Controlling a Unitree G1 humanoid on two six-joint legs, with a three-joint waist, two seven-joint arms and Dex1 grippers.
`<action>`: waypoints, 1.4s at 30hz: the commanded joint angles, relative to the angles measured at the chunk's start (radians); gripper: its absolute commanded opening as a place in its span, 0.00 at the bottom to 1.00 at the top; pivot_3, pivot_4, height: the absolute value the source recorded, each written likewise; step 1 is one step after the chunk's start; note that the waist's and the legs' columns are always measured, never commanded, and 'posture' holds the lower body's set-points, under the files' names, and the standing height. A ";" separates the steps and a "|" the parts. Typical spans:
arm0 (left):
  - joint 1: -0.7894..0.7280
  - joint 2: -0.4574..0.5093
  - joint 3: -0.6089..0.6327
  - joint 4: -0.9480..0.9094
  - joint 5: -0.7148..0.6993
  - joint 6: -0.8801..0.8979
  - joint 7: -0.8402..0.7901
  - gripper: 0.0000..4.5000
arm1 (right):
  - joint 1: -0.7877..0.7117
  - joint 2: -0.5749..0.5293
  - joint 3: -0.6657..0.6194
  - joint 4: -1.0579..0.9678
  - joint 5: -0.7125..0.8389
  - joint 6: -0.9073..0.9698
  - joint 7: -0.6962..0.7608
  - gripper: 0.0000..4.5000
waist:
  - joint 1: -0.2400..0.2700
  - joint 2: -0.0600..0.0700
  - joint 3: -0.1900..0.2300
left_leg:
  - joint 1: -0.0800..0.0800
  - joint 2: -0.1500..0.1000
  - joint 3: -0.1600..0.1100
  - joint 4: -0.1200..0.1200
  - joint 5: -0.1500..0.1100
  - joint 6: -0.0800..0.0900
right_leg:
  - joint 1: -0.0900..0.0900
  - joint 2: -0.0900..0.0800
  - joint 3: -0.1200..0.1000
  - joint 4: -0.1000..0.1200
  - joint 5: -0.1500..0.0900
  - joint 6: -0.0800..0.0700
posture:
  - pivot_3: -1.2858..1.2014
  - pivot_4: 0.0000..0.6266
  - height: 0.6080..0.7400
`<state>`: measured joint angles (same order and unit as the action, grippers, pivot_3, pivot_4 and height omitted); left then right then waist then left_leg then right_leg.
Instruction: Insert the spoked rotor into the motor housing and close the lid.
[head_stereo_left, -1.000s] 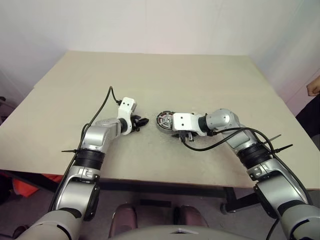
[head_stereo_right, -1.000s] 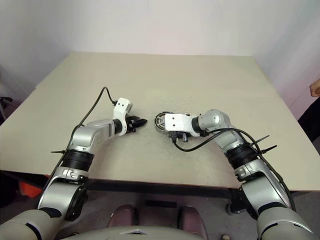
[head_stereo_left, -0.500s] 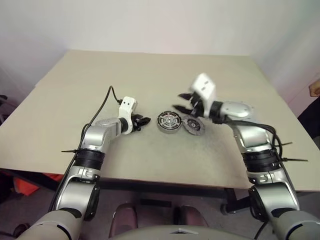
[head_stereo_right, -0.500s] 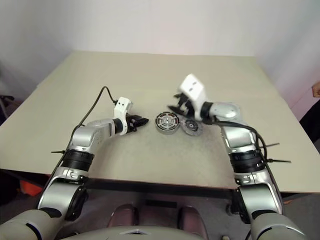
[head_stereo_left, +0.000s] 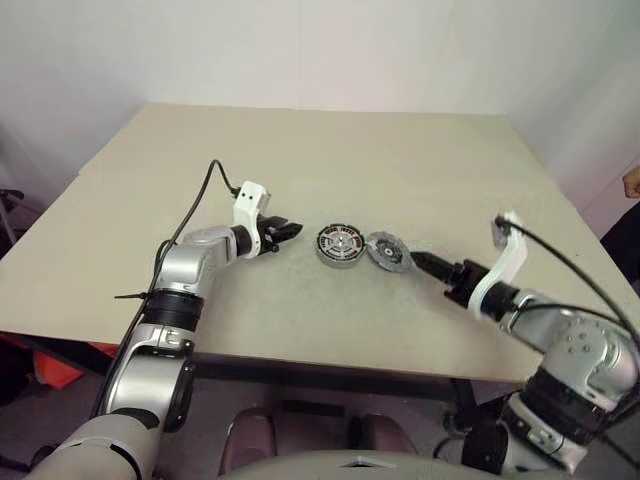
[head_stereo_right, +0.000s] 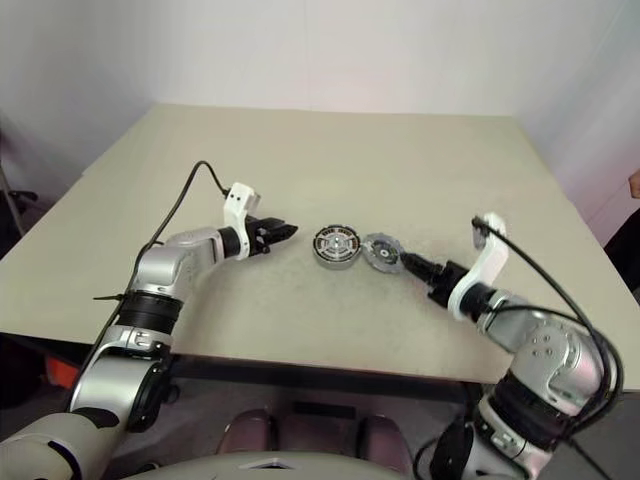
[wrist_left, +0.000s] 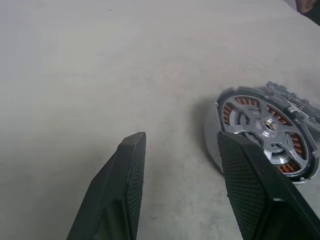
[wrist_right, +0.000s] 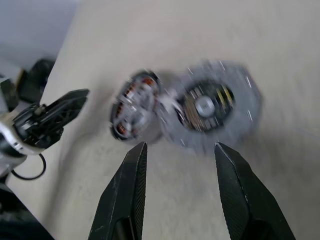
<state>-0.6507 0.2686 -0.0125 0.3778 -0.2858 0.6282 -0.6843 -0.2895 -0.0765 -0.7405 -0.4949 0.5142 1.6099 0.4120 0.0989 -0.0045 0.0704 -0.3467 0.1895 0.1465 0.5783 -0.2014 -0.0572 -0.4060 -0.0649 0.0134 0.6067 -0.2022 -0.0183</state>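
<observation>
The motor housing (head_stereo_left: 339, 244) sits near the middle of the table (head_stereo_left: 330, 150), and the spoked rotor (wrist_left: 267, 131) already lies seated inside it, copper windings showing between the spokes. So the insertion looks done, and the step in hand is the lid. That lid, a flat grey toothed-edge disc (head_stereo_left: 386, 252), rests just beside the housing on its right, its edge touching or leaning on the housing rim (the left wrist view suggests leaning, but I cannot be sure).

The left end effector (head_stereo_left: 287, 231) hovers near the housing's left side, fingers parted and empty. The right end effector (head_stereo_left: 428, 265) points at the disc from the right, close by, also parted and holding nothing.

Next move, as I judge it: grasp the disc by its edge, lift it over the housing, set it flat and centred.
</observation>
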 joint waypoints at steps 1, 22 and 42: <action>-0.024 0.001 -0.005 -0.011 0.004 -0.024 -0.008 0.53 | 0.000 0.043 -0.041 0.004 0.087 0.004 -0.118 0.52 | 0.000 0.002 0.000 | 0.000 0.000 0.000 0.000 0.000 -0.001 | 0.000 0.000 0.000 0.000 0.000 0.000 | 0.52 0.00 1.00; -0.020 0.047 0.002 -0.020 0.005 -0.008 0.015 0.53 | -0.161 0.163 -0.077 0.279 0.166 -0.122 -0.362 0.99 | -0.001 0.004 0.000 | -0.002 0.000 0.000 -0.003 0.001 -0.002 | -0.001 0.000 -0.003 -0.001 0.001 -0.001 | 0.52 0.00 1.00; -0.027 0.060 -0.011 -0.019 0.017 -0.006 0.011 0.53 | -0.226 0.146 0.098 0.431 0.260 -0.498 -0.348 0.99 | -0.003 0.004 0.000 | -0.005 0.000 0.000 -0.003 0.009 -0.014 | 0.000 -0.008 -0.013 0.001 -0.001 0.003 | 0.52 0.00 1.00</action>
<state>-0.6519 0.3214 -0.0309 0.3813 -0.2685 0.6318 -0.6719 -0.4775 0.0744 -0.6873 -0.0282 0.7269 1.1297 0.0394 0.0959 -0.0007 0.0699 -0.3517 0.1900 0.1468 0.5740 -0.1925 -0.0714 -0.4063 -0.0732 -0.0005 0.6077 -0.2014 -0.0188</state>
